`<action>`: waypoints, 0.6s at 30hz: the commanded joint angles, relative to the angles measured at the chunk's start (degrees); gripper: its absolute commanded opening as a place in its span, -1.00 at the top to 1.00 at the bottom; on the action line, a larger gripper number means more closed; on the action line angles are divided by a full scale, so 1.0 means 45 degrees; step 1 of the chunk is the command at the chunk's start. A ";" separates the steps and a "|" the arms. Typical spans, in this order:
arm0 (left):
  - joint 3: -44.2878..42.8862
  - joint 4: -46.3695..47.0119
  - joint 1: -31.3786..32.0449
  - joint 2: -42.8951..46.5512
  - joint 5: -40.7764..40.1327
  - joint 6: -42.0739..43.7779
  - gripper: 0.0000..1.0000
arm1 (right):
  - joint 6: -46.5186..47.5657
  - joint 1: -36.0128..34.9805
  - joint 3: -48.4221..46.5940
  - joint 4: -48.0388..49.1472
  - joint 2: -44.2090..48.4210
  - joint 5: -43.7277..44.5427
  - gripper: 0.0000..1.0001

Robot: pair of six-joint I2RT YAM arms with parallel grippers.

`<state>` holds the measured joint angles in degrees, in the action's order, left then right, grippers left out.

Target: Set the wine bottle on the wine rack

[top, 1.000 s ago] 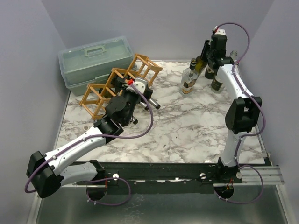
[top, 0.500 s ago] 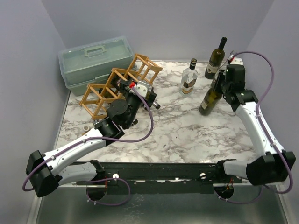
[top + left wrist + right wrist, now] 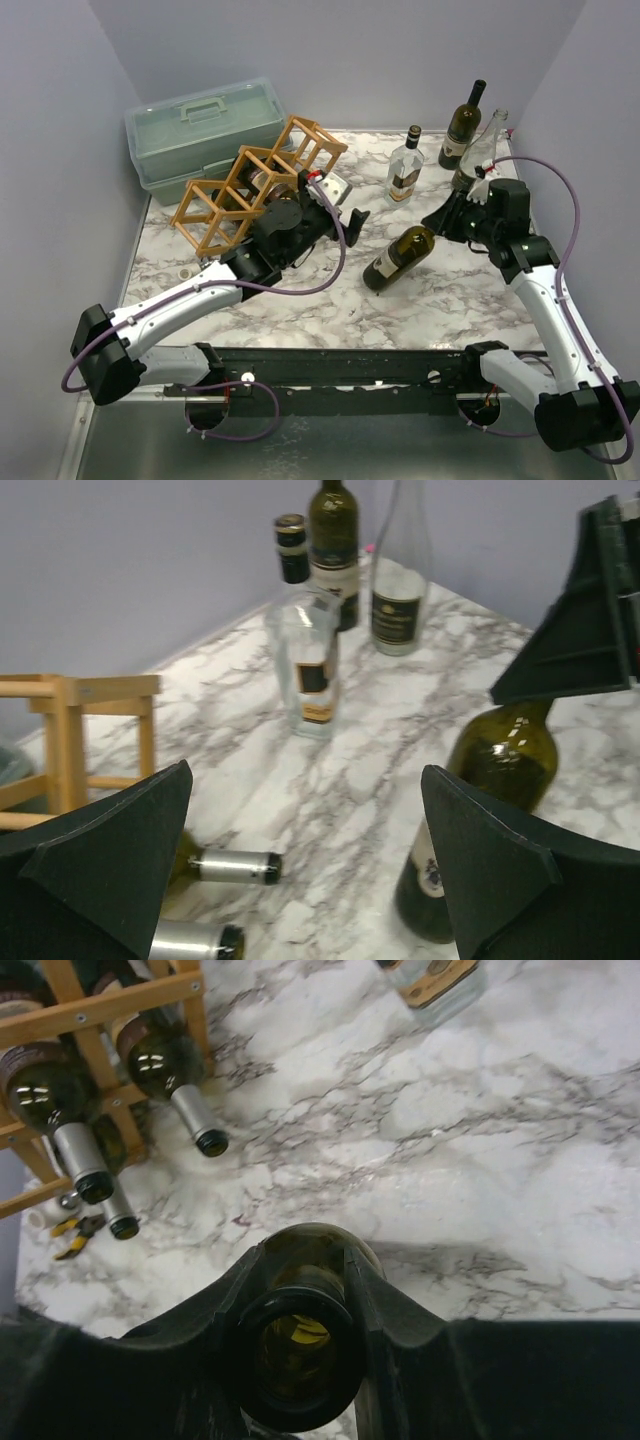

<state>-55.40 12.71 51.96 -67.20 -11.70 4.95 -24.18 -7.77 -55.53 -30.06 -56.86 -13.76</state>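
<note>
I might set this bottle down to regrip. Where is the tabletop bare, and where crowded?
Bare: the near table strip between the held wine bottle and the base rail; the rear gap between wine rack and clear bottle. Crowded: the far right corner's standing bottles; the rack front, under the open left gripper.

Rack to the left, bottles to the right, all on one table (image 3: 430,300).
The wine rack (image 3: 250,185) stands back left with stored bottles (image 3: 160,1065) lying in it and the toolbox (image 3: 200,125) behind; three upright bottles (image 3: 406,168) back right; wine bottle (image 3: 400,257) tilted mid-table.
</note>
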 commanded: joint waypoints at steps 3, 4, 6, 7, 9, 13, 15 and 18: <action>-0.0658 -0.0712 0.0999 -0.1544 0.2133 -0.1914 -0.97 | -0.1582 -0.0011 -0.0104 0.0886 0.0760 -0.2483 0.99; -0.0615 -0.0680 0.1204 -0.1735 0.1989 -0.1887 -0.97 | -0.1579 -0.0012 -0.0285 0.0820 0.0778 -0.2625 0.99; -0.0466 -0.0347 0.1530 -0.1932 0.1955 -0.1780 -0.97 | -0.1399 -0.0012 -0.0680 0.0549 0.0805 -0.2721 0.99; -0.0298 -0.0119 0.1690 -0.2006 0.1975 -0.1733 -0.97 | -0.1227 -0.0012 -0.0945 0.0368 0.0769 -0.2704 0.99; -0.0106 0.0200 0.1948 -0.2179 0.2015 -0.1648 -0.97 | -0.0943 -0.0012 -0.1546 0.0034 0.0640 -0.2775 0.99; 0.0111 0.0502 0.2454 -0.2469 0.1668 -0.1393 -0.97 | -0.0963 -0.0012 -0.2135 -0.0118 0.0669 -0.3279 0.99; 0.0128 0.0570 0.2631 -0.2632 0.1376 -0.1258 -0.97 | -0.1289 -0.0013 -0.2024 0.0170 0.0888 -0.3525 0.99; 0.0031 0.0557 0.2728 -0.2938 0.1366 -0.1003 -0.97 | -0.1879 -0.0011 -0.1767 0.0591 0.1250 -0.3964 0.99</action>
<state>-55.46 12.86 63.31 -78.48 -4.58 -1.08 -27.59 -7.81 -62.50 -32.32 -54.24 -25.04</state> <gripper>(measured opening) 0.986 0.363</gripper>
